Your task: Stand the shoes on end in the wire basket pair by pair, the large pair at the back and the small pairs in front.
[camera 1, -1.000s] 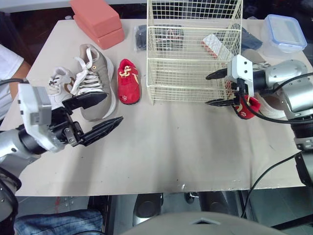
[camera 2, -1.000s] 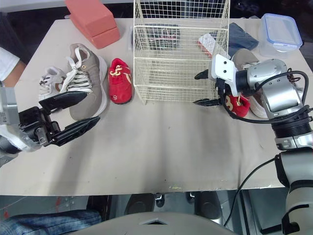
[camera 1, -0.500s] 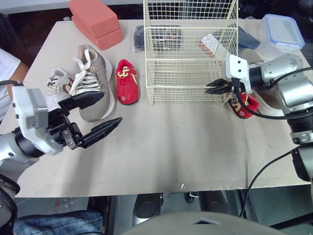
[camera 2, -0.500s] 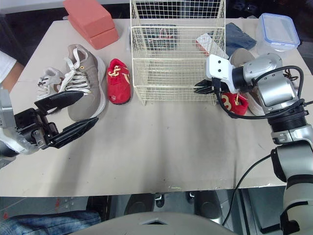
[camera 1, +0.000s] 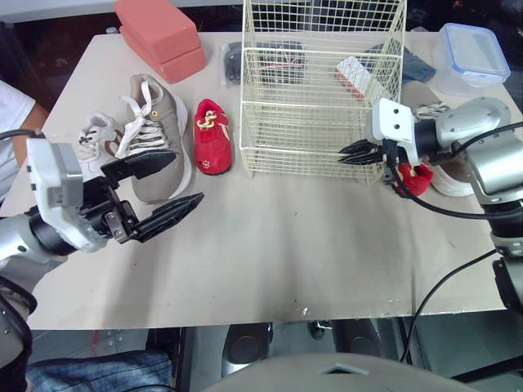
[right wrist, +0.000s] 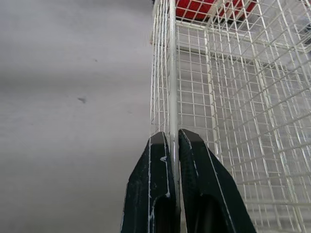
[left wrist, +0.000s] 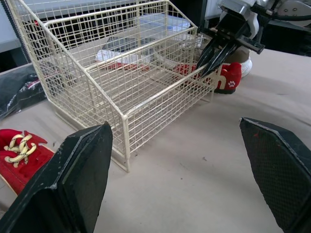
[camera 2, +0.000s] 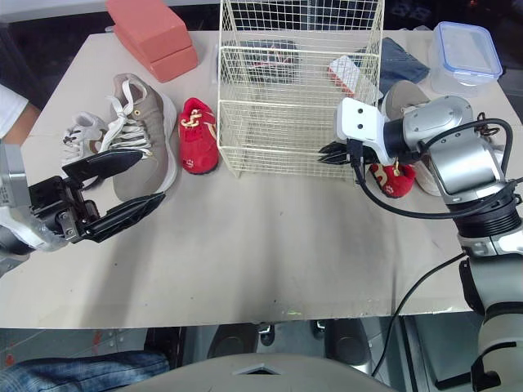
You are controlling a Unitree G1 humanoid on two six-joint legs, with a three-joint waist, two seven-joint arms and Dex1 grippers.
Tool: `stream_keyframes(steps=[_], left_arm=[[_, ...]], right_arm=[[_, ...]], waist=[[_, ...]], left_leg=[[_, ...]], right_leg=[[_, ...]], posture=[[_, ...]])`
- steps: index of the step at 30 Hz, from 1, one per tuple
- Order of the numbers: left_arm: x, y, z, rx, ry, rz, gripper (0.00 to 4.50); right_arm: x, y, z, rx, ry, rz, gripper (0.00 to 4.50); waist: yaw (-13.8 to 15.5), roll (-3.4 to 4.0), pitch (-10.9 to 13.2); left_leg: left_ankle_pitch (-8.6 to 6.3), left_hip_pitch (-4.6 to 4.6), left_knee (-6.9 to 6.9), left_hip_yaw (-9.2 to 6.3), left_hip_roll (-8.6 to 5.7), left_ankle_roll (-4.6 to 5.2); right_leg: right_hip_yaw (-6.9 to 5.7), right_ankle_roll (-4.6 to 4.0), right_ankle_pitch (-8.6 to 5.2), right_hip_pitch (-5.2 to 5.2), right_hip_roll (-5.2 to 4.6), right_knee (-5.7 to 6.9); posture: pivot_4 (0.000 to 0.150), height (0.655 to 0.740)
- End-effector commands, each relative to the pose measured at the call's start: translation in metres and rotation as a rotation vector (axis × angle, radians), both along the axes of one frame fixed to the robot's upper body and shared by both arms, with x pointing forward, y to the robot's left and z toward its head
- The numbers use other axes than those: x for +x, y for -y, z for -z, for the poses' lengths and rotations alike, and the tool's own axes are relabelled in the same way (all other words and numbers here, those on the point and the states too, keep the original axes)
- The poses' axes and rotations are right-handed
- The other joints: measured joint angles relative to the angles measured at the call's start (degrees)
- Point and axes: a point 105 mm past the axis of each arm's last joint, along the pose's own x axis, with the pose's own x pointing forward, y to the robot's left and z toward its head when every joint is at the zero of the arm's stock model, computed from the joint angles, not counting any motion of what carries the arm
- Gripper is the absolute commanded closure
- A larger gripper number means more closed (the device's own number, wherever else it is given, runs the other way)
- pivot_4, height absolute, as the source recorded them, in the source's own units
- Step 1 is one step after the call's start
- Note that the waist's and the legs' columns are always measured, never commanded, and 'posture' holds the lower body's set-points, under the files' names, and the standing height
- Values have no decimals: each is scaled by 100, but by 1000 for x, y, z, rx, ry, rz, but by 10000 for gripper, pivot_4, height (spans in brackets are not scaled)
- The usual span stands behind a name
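The cream wire basket (camera 1: 315, 90) stands at the table's middle back. My right gripper (camera 1: 345, 153) is shut on the basket's front top rim near the right corner (right wrist: 171, 97). A small red shoe (camera 1: 413, 178) and a partly hidden beige sneaker (camera 1: 449, 175) lie beneath that arm. Left of the basket lie another small red shoe (camera 1: 212, 135), a large beige sneaker (camera 1: 159, 135) and a small white shoe (camera 1: 98, 139). My left gripper (camera 1: 188, 177) hovers open over the table in front of the sneaker, holding nothing.
Salmon boxes (camera 1: 159, 33) sit at the back left. A clear tub with a blue lid (camera 1: 474, 53) is at the back right. A black item (camera 1: 235, 61), a red-and-white packet (camera 1: 355, 75) and dark cloth (camera 1: 417, 65) lie behind the basket. A person's white sleeve (camera 1: 12, 106) is at the left.
My right gripper went from open beside the red shoe to shut on the basket's front top rim and shifted a little left. The left gripper stayed open in place.
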Motion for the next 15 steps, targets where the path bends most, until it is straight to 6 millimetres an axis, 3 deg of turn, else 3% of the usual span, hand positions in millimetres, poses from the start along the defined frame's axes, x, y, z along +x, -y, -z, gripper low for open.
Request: stream_keyframes(steps=[1,15], left_arm=[[-1,0,-7,20,37,4,0],[1,2,-8,22,37,17,0]], right_arm=[[-8,1,-9,11,27,-25,44130],[-6,0,-16,43,54,-13,44130]], waist=[[0,0,0],[1,-1,0]], left_leg=[[0,0,0,0,0,0],[0,0,0,0,0,0]], right_leg=[[0,0,0,0,0,0],[0,0,0,0,1,0]], posture=[[1500,6860],[1500,6860]])
